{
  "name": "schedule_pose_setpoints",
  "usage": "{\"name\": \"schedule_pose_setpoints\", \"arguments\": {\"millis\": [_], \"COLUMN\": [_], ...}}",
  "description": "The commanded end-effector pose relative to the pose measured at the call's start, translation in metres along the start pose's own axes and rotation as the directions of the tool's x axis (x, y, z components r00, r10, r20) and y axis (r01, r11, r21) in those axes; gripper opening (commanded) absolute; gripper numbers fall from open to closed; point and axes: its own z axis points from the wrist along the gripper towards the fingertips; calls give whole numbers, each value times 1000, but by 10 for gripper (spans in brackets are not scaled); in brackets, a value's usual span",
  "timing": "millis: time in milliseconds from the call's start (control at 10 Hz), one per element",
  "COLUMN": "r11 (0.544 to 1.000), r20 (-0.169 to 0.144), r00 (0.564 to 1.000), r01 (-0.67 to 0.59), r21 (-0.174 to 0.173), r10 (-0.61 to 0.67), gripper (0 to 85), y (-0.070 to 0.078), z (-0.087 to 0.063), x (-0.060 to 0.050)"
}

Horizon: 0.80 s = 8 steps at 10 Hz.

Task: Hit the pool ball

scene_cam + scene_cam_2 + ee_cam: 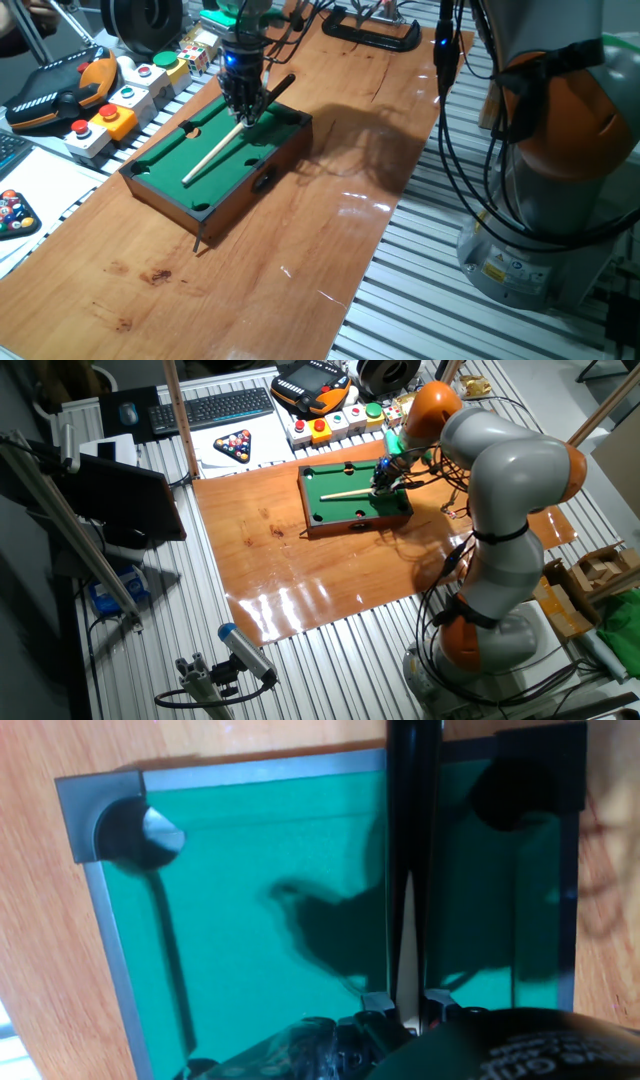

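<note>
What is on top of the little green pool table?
A pale wooden cue stick lies slanted across the small wooden pool table's green felt, held by the black gripper. No ball shows; the gripper covers the felt beneath it.

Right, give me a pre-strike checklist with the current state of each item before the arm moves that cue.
1. Tool shut on the pale wooden cue stick: ok.
2. Cue lies over the green felt of the small wooden pool table, tip inside the rails: ok.
3. Pool ball located on the felt: cannot tell, none shows in any view.
4. Cue tip aimed at a ball: cannot tell.
5. Corner pocket unobstructed: ok.
</note>
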Motion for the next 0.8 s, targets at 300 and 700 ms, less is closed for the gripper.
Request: {"name": "schedule_pose_setpoints", "arguments": {"millis": [300,700], "r11": [1000,1000], "r20": [-6,18], "r00": [1000,1000], "r01": [-5,11], "r21": [-10,-18], "r10": [5,-11], "gripper": [347,340], "y": [2,0], "z": [3,-6], "x": [-1,2]}}
